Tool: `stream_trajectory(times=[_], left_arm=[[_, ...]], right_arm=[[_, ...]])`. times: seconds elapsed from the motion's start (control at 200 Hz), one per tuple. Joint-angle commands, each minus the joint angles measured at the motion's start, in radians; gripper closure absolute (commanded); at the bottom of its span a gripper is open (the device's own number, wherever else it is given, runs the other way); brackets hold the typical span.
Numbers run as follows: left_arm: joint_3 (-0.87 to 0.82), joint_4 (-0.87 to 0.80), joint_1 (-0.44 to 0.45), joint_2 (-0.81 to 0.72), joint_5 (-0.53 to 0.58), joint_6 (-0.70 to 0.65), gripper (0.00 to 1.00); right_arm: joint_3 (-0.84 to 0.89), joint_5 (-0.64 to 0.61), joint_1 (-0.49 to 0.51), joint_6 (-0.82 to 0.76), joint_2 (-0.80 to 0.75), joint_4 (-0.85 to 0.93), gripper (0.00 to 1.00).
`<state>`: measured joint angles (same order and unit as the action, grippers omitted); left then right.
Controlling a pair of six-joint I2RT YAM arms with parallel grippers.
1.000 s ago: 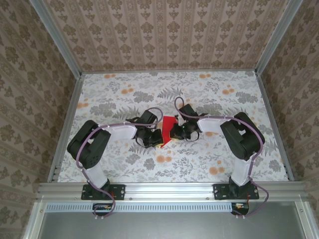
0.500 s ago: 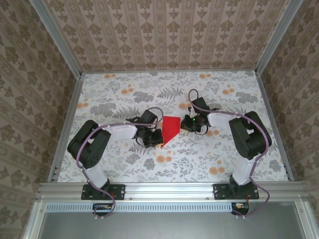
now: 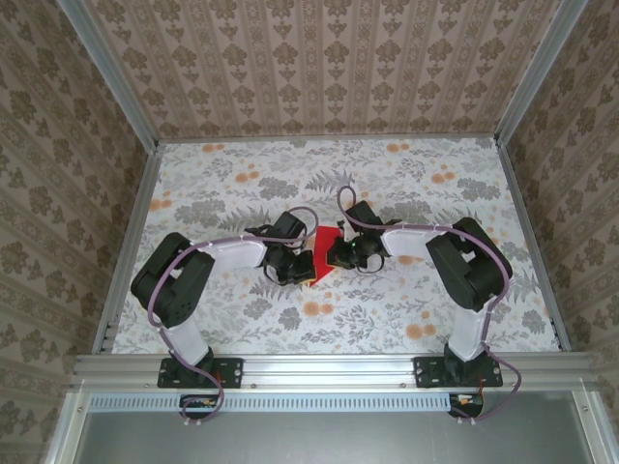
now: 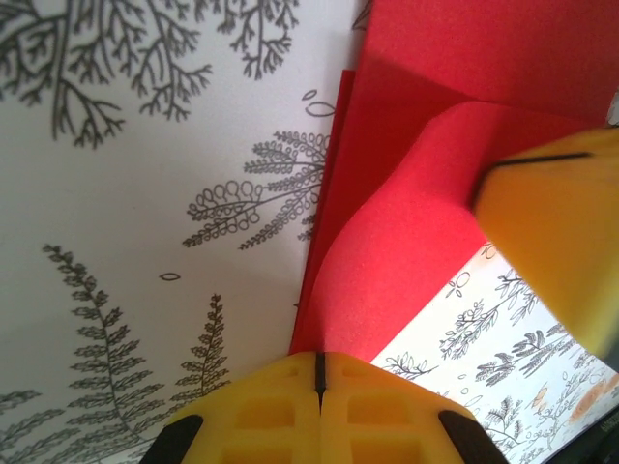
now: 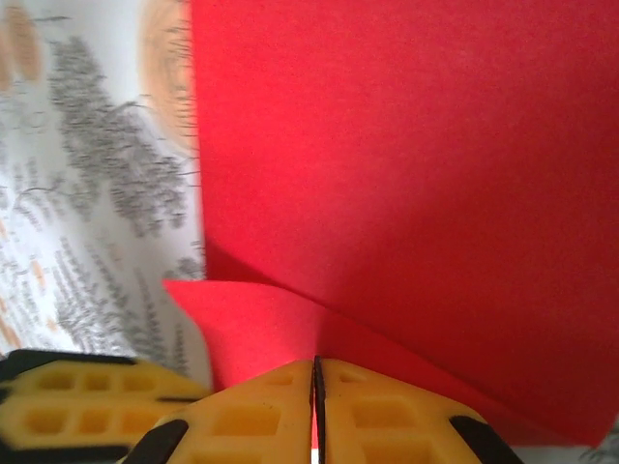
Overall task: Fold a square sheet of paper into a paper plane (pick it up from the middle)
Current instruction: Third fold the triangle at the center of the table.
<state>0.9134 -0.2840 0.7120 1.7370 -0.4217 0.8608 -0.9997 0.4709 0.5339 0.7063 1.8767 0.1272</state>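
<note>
The square sheet of paper (image 3: 320,258), bright red and folded into layers, lies mid-table between both grippers. My left gripper (image 3: 304,271) is shut on its near-left corner; in the left wrist view the yellow fingertips (image 4: 319,365) pinch a curled red flap (image 4: 416,222) that lifts off the cloth. My right gripper (image 3: 337,253) is slightly open at the sheet's right edge; in the right wrist view its jaws (image 5: 314,375) are at a raised fold of the red paper (image 5: 406,145). The other gripper's yellow finger (image 4: 559,237) presses the flap from the right.
The floral tablecloth (image 3: 242,184) covers the table, boxed in by wallpapered walls and aluminium rails (image 3: 329,365) along the near edge. Both arms reach inward, their elbows (image 3: 174,275) at the sides. Free cloth lies behind and in front of the paper.
Half a second ago the right gripper stood off to the right with the sheet lying flatter. It has moved back left onto the paper's right edge. The left gripper kept its hold.
</note>
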Motion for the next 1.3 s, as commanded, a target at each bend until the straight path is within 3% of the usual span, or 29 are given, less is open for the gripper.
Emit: stream_trajectory(times=[0.0,0.245,0.765,1.295], left_arm=[[0.02,0.026,-0.002,-0.019,-0.012,-0.037,1.0],[0.008,0.192,-0.003,-0.01,-0.094,-0.057,1.0],[-0.036,0.131,-0.015,0.066,-0.046,-0.108,1.0],[-0.127,0.047,-0.008,0.027,-0.107,-0.157,1.0]], right_arm=[[-0.023,0.006,-0.005,0.004,0.034,0.022,0.89],[-0.029,-0.006,-0.006,-0.001,0.068,0.053,0.89],[-0.045,-0.036,-0.019,-0.044,0.096,0.134,0.89],[-0.078,-0.089,-0.03,-0.062,0.143,0.224,0.88]])
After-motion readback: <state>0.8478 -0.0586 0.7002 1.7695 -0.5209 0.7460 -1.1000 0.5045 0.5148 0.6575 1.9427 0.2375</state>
